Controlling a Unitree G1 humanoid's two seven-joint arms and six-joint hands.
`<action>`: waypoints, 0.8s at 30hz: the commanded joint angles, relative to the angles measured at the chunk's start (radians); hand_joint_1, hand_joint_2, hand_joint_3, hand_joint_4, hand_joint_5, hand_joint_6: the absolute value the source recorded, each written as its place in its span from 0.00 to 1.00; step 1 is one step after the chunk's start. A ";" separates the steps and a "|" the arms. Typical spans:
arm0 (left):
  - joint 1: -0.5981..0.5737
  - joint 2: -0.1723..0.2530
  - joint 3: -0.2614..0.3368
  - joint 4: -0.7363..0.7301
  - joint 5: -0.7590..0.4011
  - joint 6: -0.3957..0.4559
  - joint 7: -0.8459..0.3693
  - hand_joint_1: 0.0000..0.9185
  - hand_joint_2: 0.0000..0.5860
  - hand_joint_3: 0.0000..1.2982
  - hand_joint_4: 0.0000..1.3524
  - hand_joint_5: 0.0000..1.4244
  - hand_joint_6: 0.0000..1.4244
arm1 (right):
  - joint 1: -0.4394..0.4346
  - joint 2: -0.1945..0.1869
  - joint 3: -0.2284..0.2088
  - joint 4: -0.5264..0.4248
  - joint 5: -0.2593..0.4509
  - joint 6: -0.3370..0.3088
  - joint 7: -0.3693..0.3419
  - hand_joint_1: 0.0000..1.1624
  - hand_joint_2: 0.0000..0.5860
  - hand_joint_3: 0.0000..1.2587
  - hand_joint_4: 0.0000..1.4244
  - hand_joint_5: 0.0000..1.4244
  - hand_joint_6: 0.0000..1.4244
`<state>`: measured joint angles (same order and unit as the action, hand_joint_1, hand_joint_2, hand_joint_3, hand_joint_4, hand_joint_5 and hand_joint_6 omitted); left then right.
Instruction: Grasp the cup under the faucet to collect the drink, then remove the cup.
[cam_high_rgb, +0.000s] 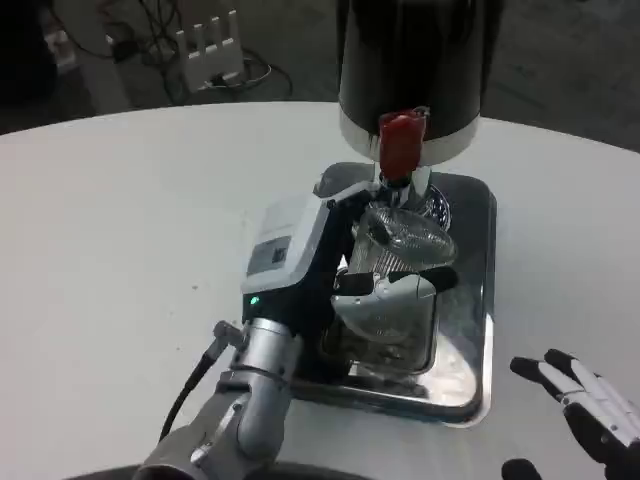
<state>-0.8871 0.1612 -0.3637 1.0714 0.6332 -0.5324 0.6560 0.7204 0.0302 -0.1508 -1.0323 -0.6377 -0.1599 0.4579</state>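
The clear ribbed plastic cup (395, 262) stands on the shiny steel drip tray (478, 300), directly below the red tap lever (402, 140) of the black cylindrical drink dispenser (415, 60). The left hand (335, 285) wraps the cup's side, fingers closed round its middle. It looks light, thin-walled and easily crushed, probably slippery when wet, so a gentle mid-height grip suits. The right hand (585, 410), right of the tray, lies open holding nothing. No writing is legible

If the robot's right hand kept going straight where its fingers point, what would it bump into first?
Probably the metal tray. The right hand points up and left across bare table toward its near corner, though depth is hard to judge.
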 joint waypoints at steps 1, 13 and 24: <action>0.021 0.015 0.001 -0.024 -0.003 -0.010 0.004 0.28 0.03 0.38 0.56 0.70 0.82 | 0.004 0.007 0.023 -0.015 -0.012 0.008 -0.013 0.23 0.84 0.09 0.00 0.00 0.00; 0.031 0.027 -0.010 -0.046 0.018 0.024 0.020 0.33 0.05 0.33 0.31 0.44 0.54 | 0.007 0.006 0.029 -0.015 -0.007 0.009 -0.023 0.23 0.84 0.09 0.00 0.00 0.00; 0.045 0.044 -0.022 -0.063 0.017 0.052 -0.017 0.27 0.00 0.04 0.01 0.12 0.14 | 0.013 0.001 0.029 -0.015 0.007 0.003 -0.030 0.23 0.85 0.10 0.01 0.00 0.00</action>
<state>-0.8621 0.1956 -0.3749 1.0173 0.6410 -0.4887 0.6563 0.7239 0.0310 -0.1177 -1.0323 -0.6416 -0.1498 0.4429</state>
